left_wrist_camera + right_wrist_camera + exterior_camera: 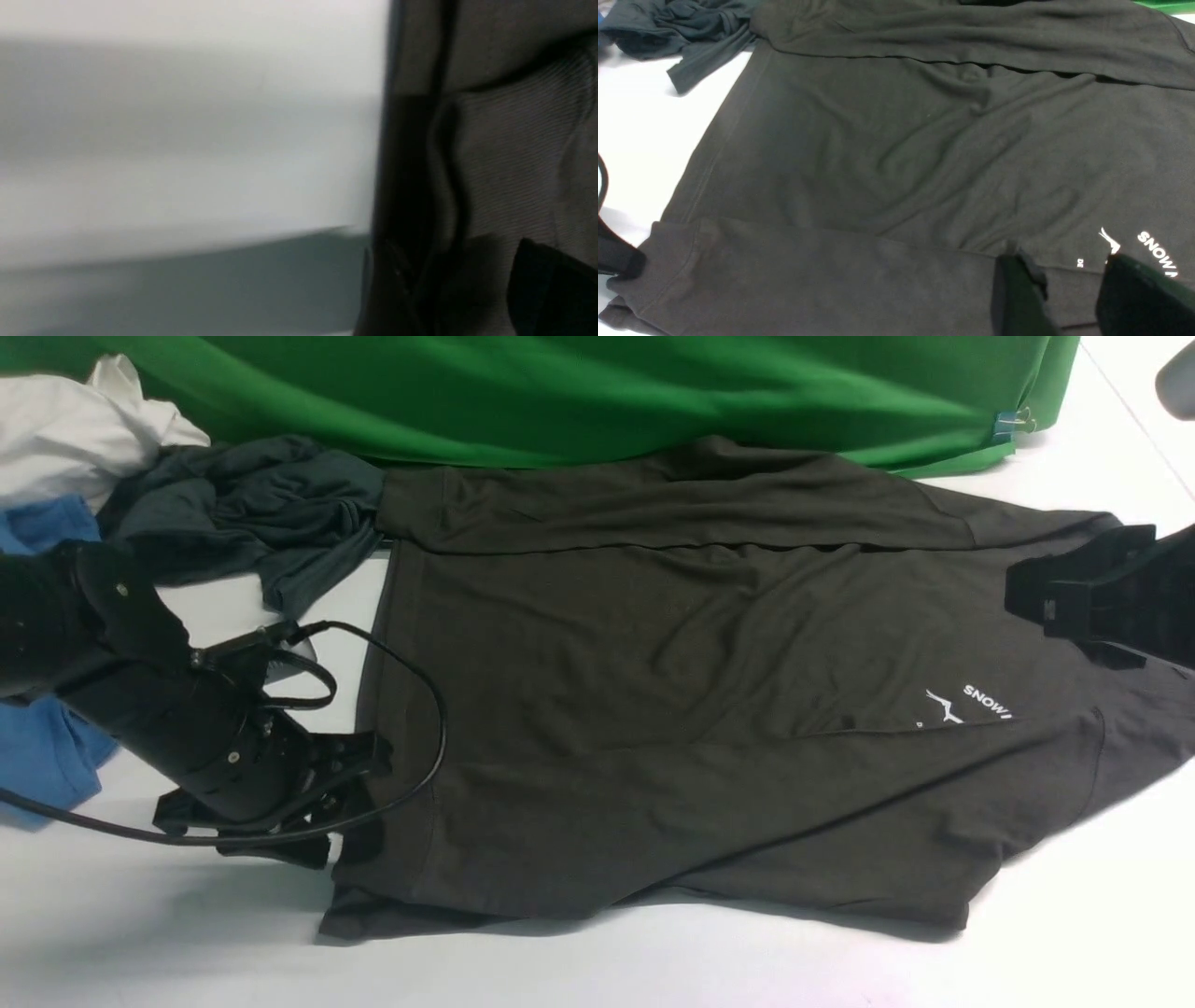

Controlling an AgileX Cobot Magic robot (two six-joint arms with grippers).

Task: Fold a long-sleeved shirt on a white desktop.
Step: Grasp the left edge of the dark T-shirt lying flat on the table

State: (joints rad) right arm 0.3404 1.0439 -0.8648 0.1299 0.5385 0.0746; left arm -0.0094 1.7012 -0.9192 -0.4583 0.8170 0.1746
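Ahead of you at twelve o'clock a green cloth drapes across the far edge, pinned by a small clip at one o'clock. At ten o'clock you have a heap of clothes: white, blue, teal-grey. Light is even, shadows soft

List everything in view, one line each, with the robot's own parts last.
long-sleeved shirt: one, dark olive-brown, spread on the desktop's middle, both sleeves folded over the body.
white desktop: one, white, under everything.
green cloth: one, green, along the far edge.
teal-grey garment: one, crumpled, far left beside the shirt's hem.
blue garment: one, blue, left edge.
white garment: one, white, far left corner.
left tool: one, black, at the shirt's near hem corner; grip unclear.
right tool: one, black, open above the chest print.
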